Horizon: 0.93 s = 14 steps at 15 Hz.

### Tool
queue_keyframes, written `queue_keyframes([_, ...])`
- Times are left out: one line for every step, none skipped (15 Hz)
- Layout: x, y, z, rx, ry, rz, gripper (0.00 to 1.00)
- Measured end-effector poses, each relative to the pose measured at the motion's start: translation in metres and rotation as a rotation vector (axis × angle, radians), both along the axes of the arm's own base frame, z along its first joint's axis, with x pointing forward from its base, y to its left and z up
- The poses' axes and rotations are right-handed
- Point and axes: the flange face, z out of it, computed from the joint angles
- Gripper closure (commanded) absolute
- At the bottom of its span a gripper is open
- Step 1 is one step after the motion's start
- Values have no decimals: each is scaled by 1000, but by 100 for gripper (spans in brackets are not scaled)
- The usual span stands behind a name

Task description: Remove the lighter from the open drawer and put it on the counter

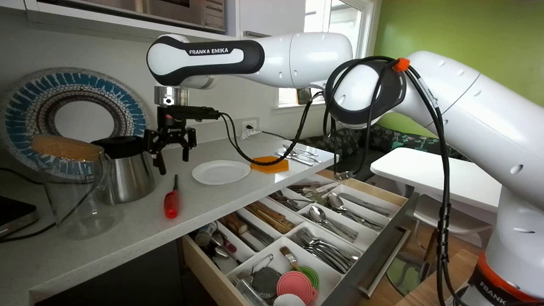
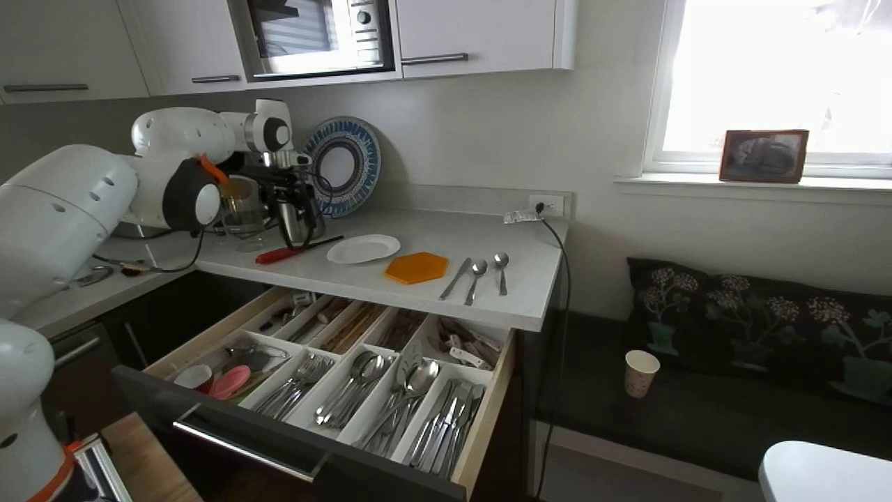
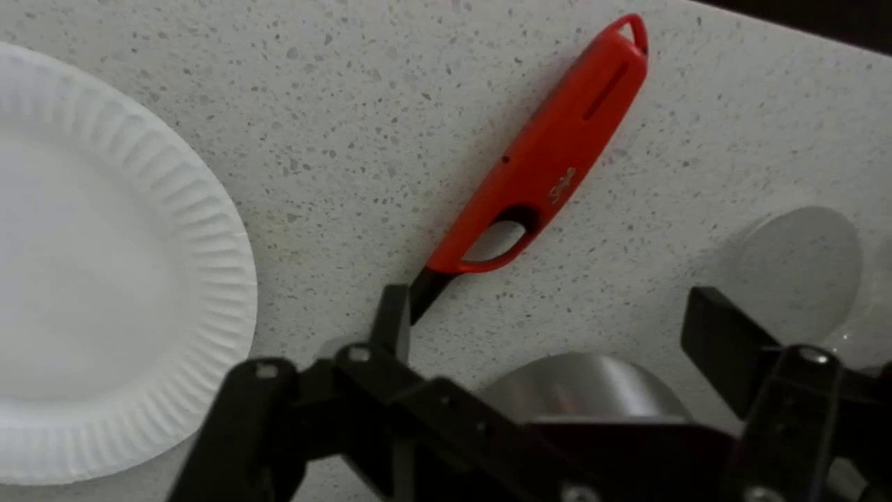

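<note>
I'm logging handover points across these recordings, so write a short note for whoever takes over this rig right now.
Gripper: open, holding nothing, above the counter.
Lighter: lying on the counter, beside the white plate but apart from it; the gripper hides its tip in the wrist view.
Drawer: open, below counter level.
Done: the lighter is out of the drawer and down on the counter.
Left: seemingly nothing except backing the gripper off; I'd go carefully, as the metal pot looks close to it.
</note>
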Motion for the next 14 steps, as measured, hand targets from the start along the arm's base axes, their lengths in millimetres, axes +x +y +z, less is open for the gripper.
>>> queue_keyframes([-3,1,3,-15,-9,45,0])
queue_keyframes([-6,1,5,-32,-16,91,0])
queue_keyframes([-9,-1,7,-50,-21,137,0])
queue_keyframes([-11,-3,8,-64,-24,182,0])
queue_keyframes([-13,-5,9,-76,-29,230,0])
queue_keyframes([-15,-7,11,-84,-35,276,0])
queue_keyframes([-18,-10,12,-95,-40,324,0])
queue_keyframes([-20,-13,14,-105,-47,366,0])
queue_keyframes([-22,-16,15,-112,-55,400,0])
queue_keyframes([-24,-19,16,-114,-67,431,0])
queue_keyframes([-26,-21,17,-112,-82,465,0])
queue_keyframes([-28,-24,18,-107,-100,500,0])
queue_keyframes([-30,-26,19,-102,-118,536,0])
queue_keyframes([-32,-29,19,-97,-134,570,0])
